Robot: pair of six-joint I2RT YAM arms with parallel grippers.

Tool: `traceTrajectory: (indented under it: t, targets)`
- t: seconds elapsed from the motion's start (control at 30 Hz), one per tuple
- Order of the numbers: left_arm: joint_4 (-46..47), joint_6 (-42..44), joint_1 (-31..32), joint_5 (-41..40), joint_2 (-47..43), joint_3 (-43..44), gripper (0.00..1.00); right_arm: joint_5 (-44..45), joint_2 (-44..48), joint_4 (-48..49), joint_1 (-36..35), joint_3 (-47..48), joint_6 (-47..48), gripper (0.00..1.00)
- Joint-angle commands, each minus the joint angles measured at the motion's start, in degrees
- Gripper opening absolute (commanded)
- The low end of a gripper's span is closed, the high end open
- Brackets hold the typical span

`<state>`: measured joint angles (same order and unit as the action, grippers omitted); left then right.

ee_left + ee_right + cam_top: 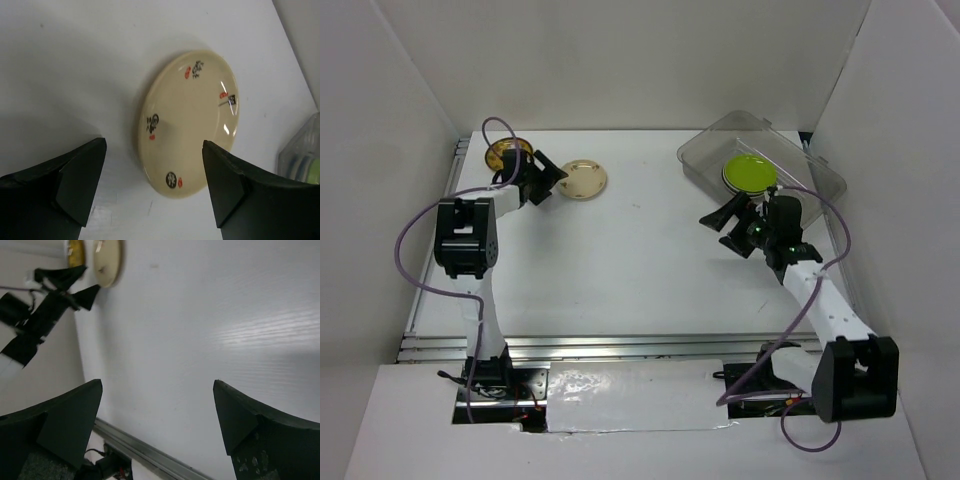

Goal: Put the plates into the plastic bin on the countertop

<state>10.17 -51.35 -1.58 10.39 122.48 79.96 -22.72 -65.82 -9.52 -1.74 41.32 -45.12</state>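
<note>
A cream plate point(584, 179) with small black and red marks lies on the white countertop point(640, 260) at the back left; it is in the middle of the left wrist view point(187, 122). My left gripper point(552, 178) is open, just left of the plate, its fingers point(80, 175) apart on either side of the near rim. A mustard patterned plate point(507, 154) lies behind the left arm. The clear plastic bin point(760, 160) at the back right holds a lime green plate point(748, 172). My right gripper point(725, 222) is open and empty, just in front of the bin.
White walls enclose the countertop. A metal rail point(620, 348) runs along the near edge, and also shows in the right wrist view point(150, 455). Purple cables loop off both arms. The bin's corner shows in the left wrist view point(302, 160).
</note>
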Motion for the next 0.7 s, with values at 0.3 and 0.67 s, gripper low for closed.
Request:
traceTrajectory:
  t: [0.3, 0.67]
  targets:
    - [-16.85, -0.42, 3.17, -8.99, 8.57, 9.50, 0.00, -6.82, 13.79, 10.57, -3.88, -4.32, -2.25, 1.00]
    - [-14.92, 8.90, 11.93, 2.95, -21.82, -10.94, 0.00, -0.93, -5.61, 11.19, -14.52, 8.32, 7.24, 1.00]
